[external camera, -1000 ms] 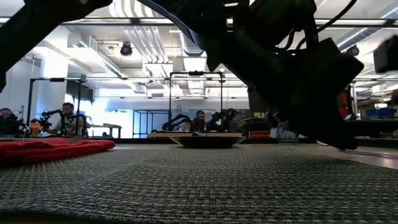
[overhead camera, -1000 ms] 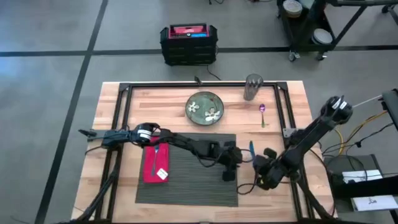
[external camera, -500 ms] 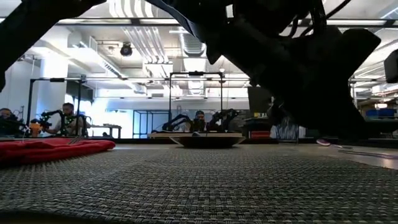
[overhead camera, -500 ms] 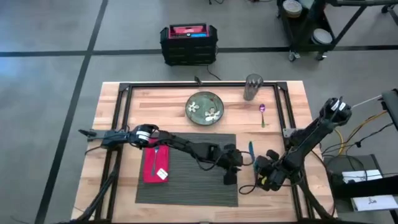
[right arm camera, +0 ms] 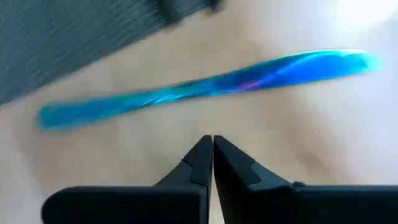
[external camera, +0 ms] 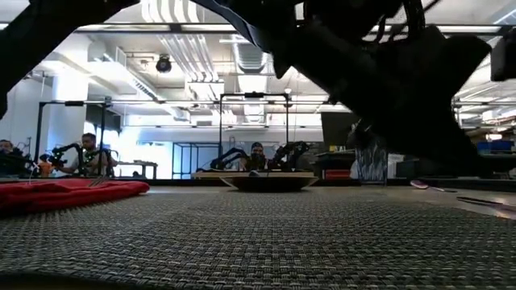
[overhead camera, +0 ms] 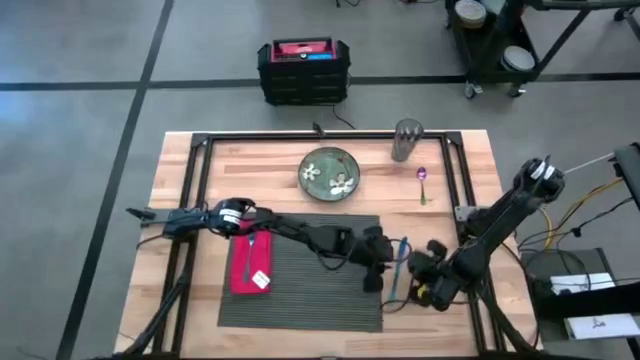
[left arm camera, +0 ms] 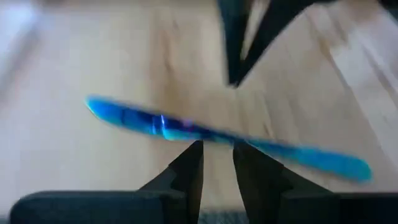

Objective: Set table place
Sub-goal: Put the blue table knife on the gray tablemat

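1. From the low view I get little: dark arm parts fill the upper right, and I cannot make out either end effector there.
2. In both wrist views the blue knife (left arm camera: 224, 135) is smeared; its tip stops just short of the right wrist frame's edge.
3. My left end effector (left arm camera: 217, 155) sits at the mat's right edge on the tabletop (overhead camera: 455, 180), fingers (left arm camera: 189, 163) nearly pressed together with a thin gap, nothing between them; the knife lies just beyond the tips.
4. My right end effector (right arm camera: 212, 146) is just right of the knife, fingers (right arm camera: 200, 155) pressed together, empty.
5. The mat (overhead camera: 310, 280) is dark grey, finely ribbed, rectangular, lying on the near middle of the tabletop.
6. The knife lies on bare wood just off the mat's right edge, between the two end effectors.
7. A red napkin (overhead camera: 250, 262) covers the mat's left end.
8. The plate (overhead camera: 330, 172) sits beyond the mat; pale bits on it are too small to tell.
9. A metal cup (overhead camera: 406, 140) stands right of the plate, contents unseen; a spoon (overhead camera: 422, 184) lies near it.
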`<state>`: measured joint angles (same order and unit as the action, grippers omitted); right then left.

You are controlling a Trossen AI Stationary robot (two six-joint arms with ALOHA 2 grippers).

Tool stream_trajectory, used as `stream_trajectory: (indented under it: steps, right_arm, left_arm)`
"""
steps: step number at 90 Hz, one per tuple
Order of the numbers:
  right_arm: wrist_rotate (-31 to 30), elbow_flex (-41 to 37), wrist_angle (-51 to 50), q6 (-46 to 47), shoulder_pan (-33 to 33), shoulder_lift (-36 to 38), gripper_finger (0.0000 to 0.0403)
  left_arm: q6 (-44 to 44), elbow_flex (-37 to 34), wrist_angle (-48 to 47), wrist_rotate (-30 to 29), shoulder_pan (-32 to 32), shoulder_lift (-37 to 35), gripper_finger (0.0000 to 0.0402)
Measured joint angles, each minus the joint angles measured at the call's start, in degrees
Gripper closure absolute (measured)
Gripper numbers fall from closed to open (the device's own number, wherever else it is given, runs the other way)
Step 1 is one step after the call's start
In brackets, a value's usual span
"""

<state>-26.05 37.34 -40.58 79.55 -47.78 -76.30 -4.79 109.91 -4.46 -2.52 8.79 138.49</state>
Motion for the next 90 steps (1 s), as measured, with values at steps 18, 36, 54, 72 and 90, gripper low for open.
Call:
stream_trajectory:
  steps: [18,36,54,72,90]
  right_arm:
    - [-7.84,-7.24,2.37,12.69,0.58,5.07,0.0403]
    - [-8.02,-13.20,12.93,16.90,0.54,4.96,0.0403]
    - [-8.63,-13.81,14.46,16.46,0.56,4.70,0.0403]
    - [-8.65,-13.86,14.53,16.35,0.56,4.70,0.0403]
    - [-8.64,-13.88,14.38,15.81,0.56,4.27,0.0403]
  left_arm:
    - [1.47,-0.13,4.33,0.48,-2.56,2.94,0.0326]
    - [4.59,-0.13,8.34,0.53,-3.29,4.91,0.0326]
    - [6.61,-0.07,14.09,0.68,-3.58,6.17,0.0326]
    - [7.14,-0.22,14.68,0.73,-4.20,8.23,0.0326]
    - [7.24,-0.46,14.37,0.62,-4.21,8.46,0.0326]
